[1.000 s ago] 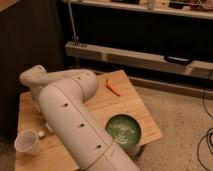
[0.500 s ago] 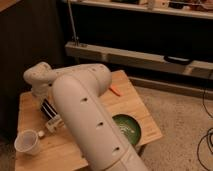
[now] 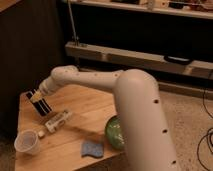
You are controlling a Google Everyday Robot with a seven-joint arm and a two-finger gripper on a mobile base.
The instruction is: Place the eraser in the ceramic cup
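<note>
My gripper (image 3: pixel 38 100) is at the end of the white arm, over the back left part of the wooden table (image 3: pixel 80 107). It is shut on the eraser (image 3: pixel 44 106), a dark striped block that hangs just below it, well above the tabletop. The ceramic cup (image 3: pixel 27 143), pale and upright, stands at the table's front left corner, below and slightly left of the gripper and apart from it. I can see into the cup.
A whitish rectangular box (image 3: pixel 58 120) lies right of the gripper, with a small pale piece (image 3: pixel 41 134) near the cup. A blue sponge (image 3: pixel 92 148) lies at the front edge. A green patterned bowl (image 3: pixel 114 133) is partly hidden behind my arm. Shelving stands behind the table.
The arm has swung back and to the right, uncovering the table. The gripper, with the dark block in it, has shifted slightly left toward the cup's side.
</note>
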